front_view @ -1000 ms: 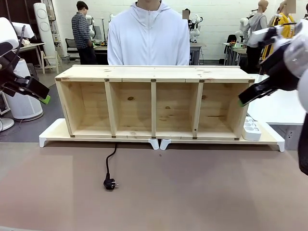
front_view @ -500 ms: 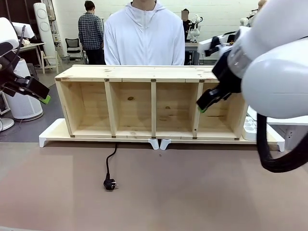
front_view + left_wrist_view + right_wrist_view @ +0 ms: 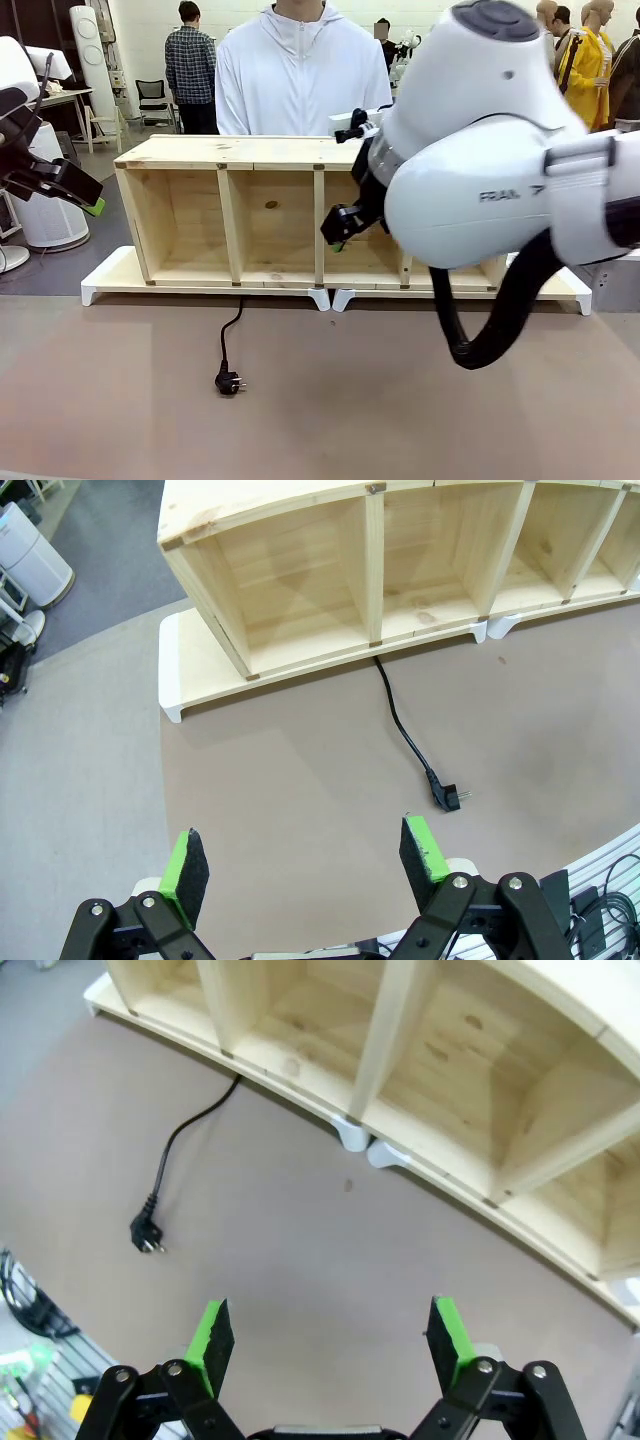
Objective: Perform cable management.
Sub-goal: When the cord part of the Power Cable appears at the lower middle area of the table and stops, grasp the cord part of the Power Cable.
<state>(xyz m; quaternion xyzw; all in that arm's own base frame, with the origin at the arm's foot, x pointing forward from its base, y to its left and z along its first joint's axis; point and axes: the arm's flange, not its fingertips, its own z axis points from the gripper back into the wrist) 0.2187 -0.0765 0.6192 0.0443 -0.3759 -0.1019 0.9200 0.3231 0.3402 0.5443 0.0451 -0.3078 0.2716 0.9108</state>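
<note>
A thin black cable (image 3: 229, 335) runs out from under the wooden shelf (image 3: 250, 150) onto the brown tabletop and ends in a small black plug (image 3: 229, 381). My left gripper (image 3: 88, 198) hangs open at the far left, well above and left of the cable. In its wrist view the gripper (image 3: 303, 855) is open and empty, with the plug (image 3: 450, 797) ahead to the right. My right gripper (image 3: 338, 228) hovers in front of the shelf's middle compartments. It stands open (image 3: 330, 1332) over bare table, and the plug (image 3: 148, 1240) lies off to its left.
The shelf has several open compartments and stands on two white risers (image 3: 110, 275) along the table's far side. A person in a white hoodie (image 3: 305, 70) stands behind it. My bulky right arm (image 3: 480, 170) covers the shelf's right half.
My right arm has swung from the far right leftward across the shelf front, so its gripper is now near the middle. The left arm and the cable have not moved.
</note>
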